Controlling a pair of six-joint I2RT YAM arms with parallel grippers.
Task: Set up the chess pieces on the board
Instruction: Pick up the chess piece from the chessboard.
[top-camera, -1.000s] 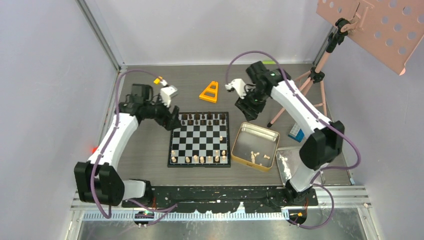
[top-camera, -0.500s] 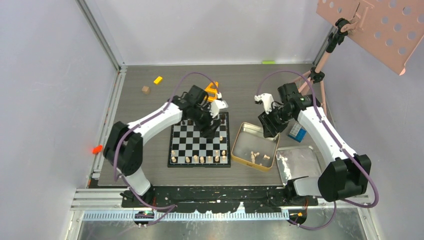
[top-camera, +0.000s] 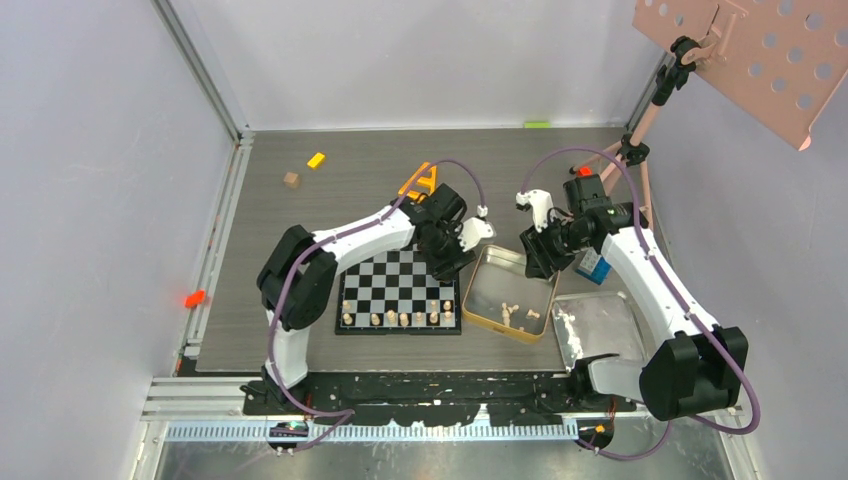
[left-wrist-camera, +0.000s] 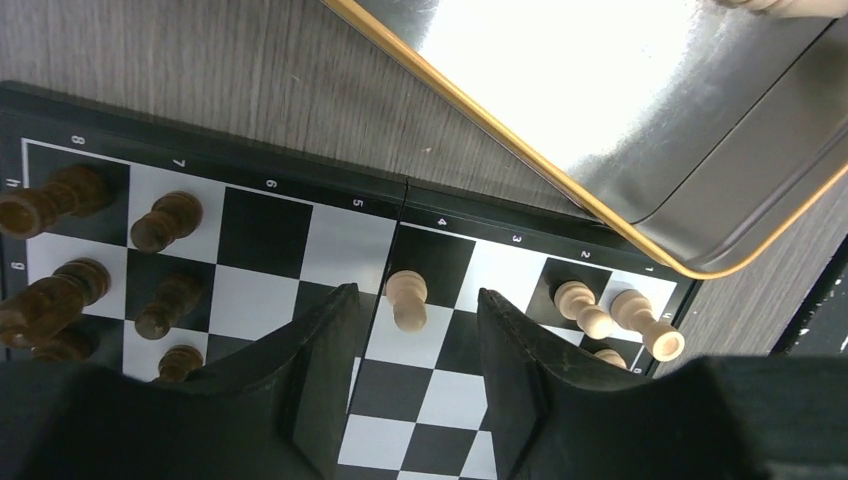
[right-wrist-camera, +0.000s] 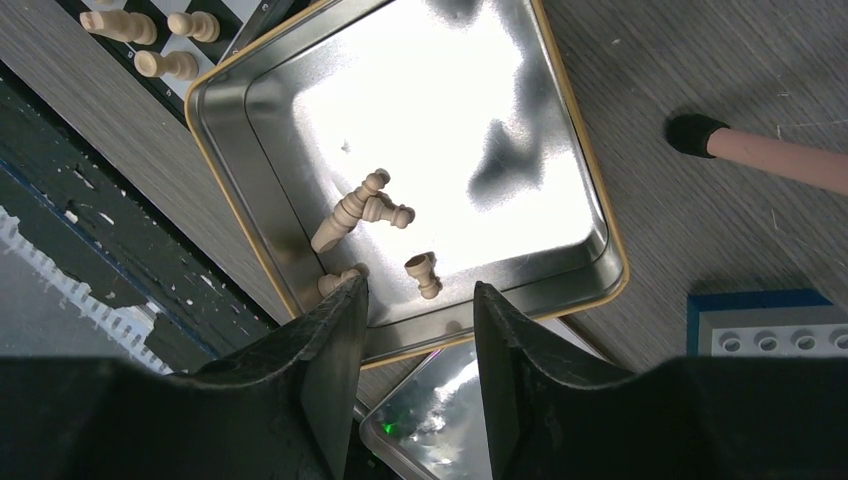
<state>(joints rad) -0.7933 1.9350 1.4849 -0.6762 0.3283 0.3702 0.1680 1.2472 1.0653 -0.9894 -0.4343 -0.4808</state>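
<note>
The board (top-camera: 385, 285) lies mid-table with pale chess pieces (top-camera: 390, 318) along its near row. My left gripper (top-camera: 452, 262) hovers over the board's right edge. In the left wrist view my left gripper (left-wrist-camera: 415, 293) is open around an upright pale pawn (left-wrist-camera: 407, 298), with a gap on both sides. Dark pieces (left-wrist-camera: 165, 220) stand to the left, pale ones (left-wrist-camera: 585, 308) to the right. My right gripper (right-wrist-camera: 420, 288) is open and empty above the gold tin (right-wrist-camera: 575, 160), where several pale pieces (right-wrist-camera: 350, 210) lie loose.
A shiny silver tray (top-camera: 600, 330) sits right of the tin (top-camera: 545, 272), and a blue block (top-camera: 592, 268) behind it. An orange triangle (top-camera: 420, 180), a brown cube (top-camera: 291, 180) and a yellow block (top-camera: 317, 160) lie behind the board. Tripod legs (top-camera: 640, 150) stand at back right.
My left arm swung from the board's far left corner across to its right edge, and its jaws narrowed. My right gripper came forward from behind the tin to over it.
</note>
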